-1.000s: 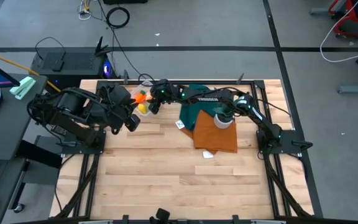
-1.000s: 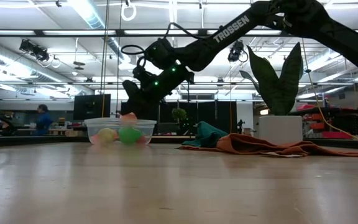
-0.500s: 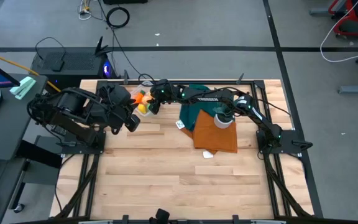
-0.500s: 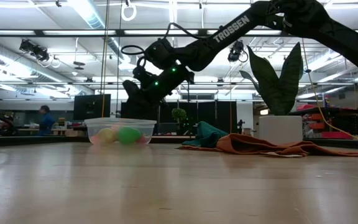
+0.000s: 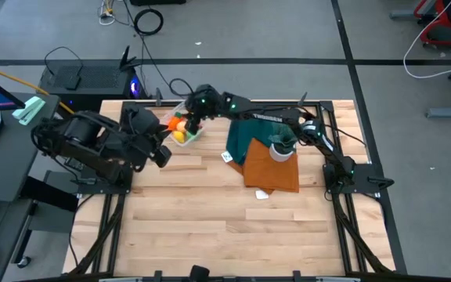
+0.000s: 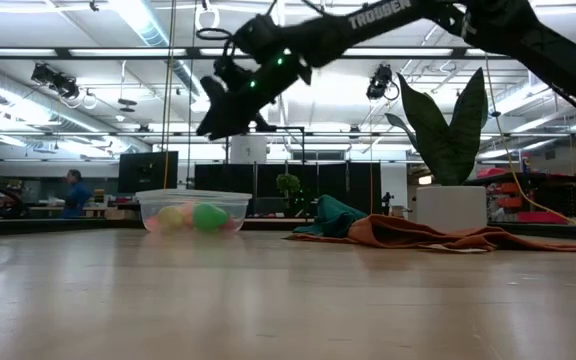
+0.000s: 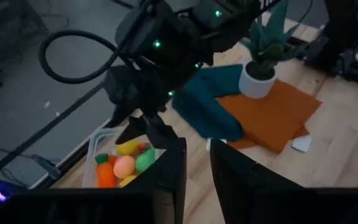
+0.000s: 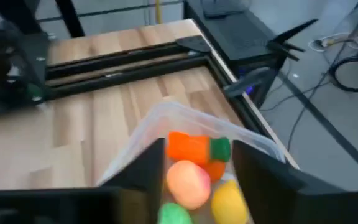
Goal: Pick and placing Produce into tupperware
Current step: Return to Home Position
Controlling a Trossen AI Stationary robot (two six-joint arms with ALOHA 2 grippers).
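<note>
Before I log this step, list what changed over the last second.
The right gripper, open and empty, lifted from just over the tupperware to well above it. The left gripper stayed essentially in place. A pink-orange piece seen at the rim has settled among the produce. The tupperware, cloths and potted plant stayed put.

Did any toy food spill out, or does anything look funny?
Nothing spilled: the produce sits inside the tupperware, which stands upright. The right gripper hovers open above it. Only the cloths under the plant pot look rumpled.
</note>
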